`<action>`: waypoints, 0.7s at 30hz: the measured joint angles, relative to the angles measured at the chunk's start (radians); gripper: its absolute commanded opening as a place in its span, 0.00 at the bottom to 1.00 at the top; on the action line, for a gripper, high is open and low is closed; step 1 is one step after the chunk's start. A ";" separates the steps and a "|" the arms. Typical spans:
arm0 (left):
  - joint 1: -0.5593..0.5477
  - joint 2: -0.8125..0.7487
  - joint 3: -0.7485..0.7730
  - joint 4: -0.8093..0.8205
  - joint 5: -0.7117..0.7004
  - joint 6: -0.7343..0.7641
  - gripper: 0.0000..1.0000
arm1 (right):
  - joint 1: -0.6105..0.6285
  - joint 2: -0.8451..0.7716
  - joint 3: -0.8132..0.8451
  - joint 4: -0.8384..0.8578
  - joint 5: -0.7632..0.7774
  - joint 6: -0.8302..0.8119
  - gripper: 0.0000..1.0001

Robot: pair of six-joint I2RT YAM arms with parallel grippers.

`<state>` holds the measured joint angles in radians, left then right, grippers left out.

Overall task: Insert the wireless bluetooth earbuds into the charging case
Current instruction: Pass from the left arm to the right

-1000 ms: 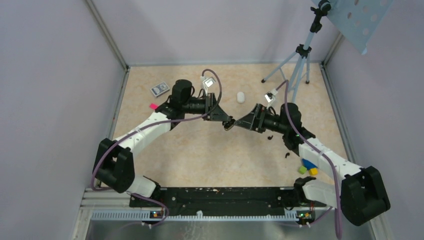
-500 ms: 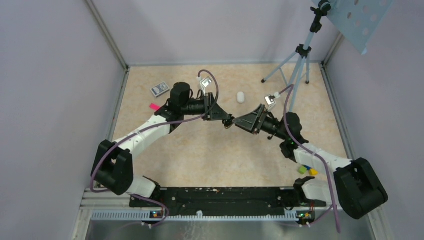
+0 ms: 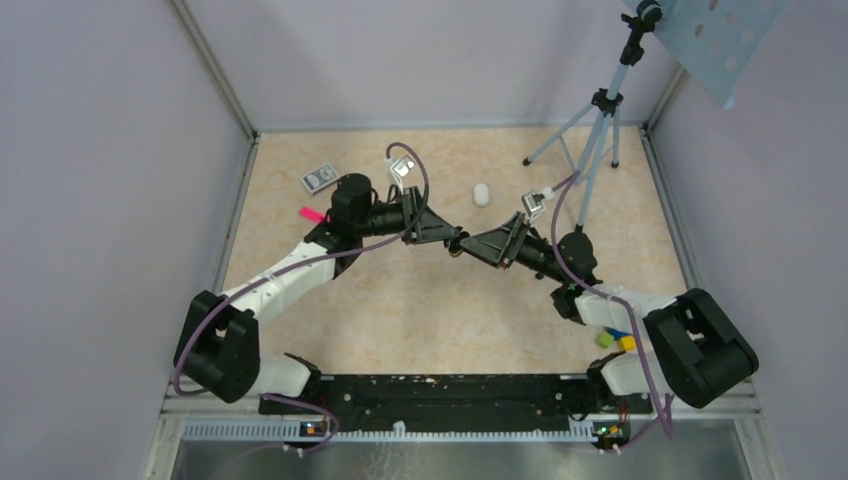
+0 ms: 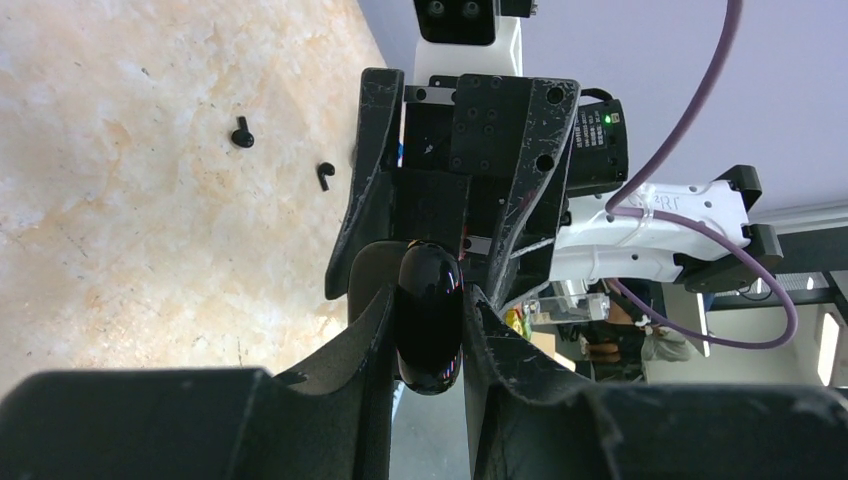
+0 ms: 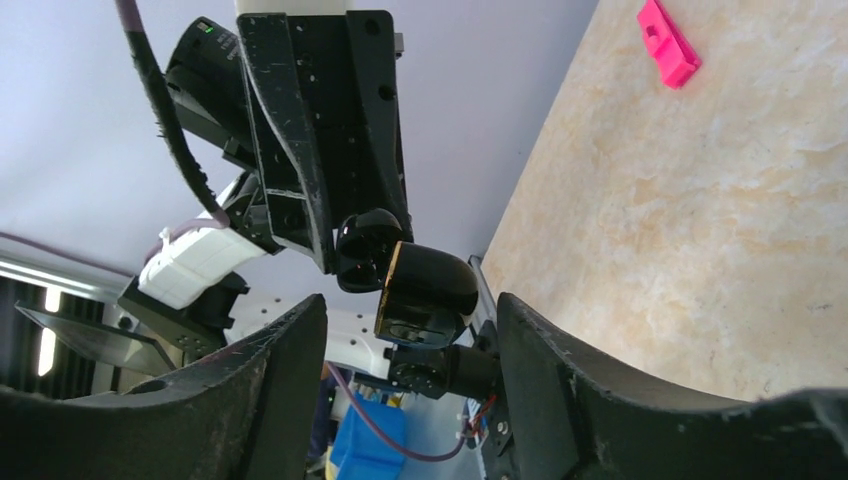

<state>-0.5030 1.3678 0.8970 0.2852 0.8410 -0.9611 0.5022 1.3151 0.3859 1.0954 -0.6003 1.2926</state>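
Two fingers [image 4: 365,345] of the left gripper [image 4: 428,300] pinch a glossy black oval plastic charging case [image 4: 430,335] by its sides at mid-table. The right gripper [image 5: 410,310] faces it, fingers [image 5: 280,375] spread wide. The case sits between them with a gap on each side, and its lid looks open. Two tiny black plastic earbuds [image 4: 241,132] lie on the beige table [image 4: 120,200], right of the case.

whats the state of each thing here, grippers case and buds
left gripper: shut on charging case
charging case: held off the table, lid looks open
right gripper: open, empty
black earbuds: loose on table, outside case
white oval object: lying on table
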 measured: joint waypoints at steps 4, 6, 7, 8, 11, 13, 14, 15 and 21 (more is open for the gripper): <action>0.000 -0.006 -0.008 0.008 -0.002 -0.017 0.00 | 0.000 0.007 0.003 0.024 -0.004 0.003 0.57; 0.000 -0.010 -0.010 0.010 -0.002 -0.022 0.00 | 0.001 0.016 0.011 0.024 -0.007 0.002 0.58; 0.000 -0.011 -0.013 0.013 -0.003 -0.025 0.00 | 0.002 0.024 0.021 0.023 -0.011 0.002 0.57; 0.000 -0.016 -0.018 0.016 -0.005 -0.029 0.00 | 0.005 0.031 0.028 0.023 -0.011 0.002 0.57; 0.001 -0.024 -0.032 0.029 -0.016 -0.039 0.00 | 0.013 0.052 0.042 0.031 -0.014 0.002 0.51; 0.002 -0.026 -0.039 0.038 -0.020 -0.050 0.00 | 0.019 0.071 0.042 0.045 -0.014 0.004 0.41; 0.002 -0.026 -0.042 0.044 -0.020 -0.059 0.00 | 0.020 0.079 0.042 0.047 -0.014 0.006 0.37; 0.002 -0.026 -0.043 0.047 -0.021 -0.063 0.00 | 0.021 0.086 0.042 0.051 -0.014 0.010 0.34; 0.006 -0.031 -0.047 0.055 -0.032 -0.072 0.17 | 0.021 0.126 0.042 0.114 -0.011 0.048 0.04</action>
<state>-0.4973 1.3369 0.8505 0.3405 0.8093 -1.0328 0.5232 1.4406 0.4274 1.2091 -0.6113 1.3403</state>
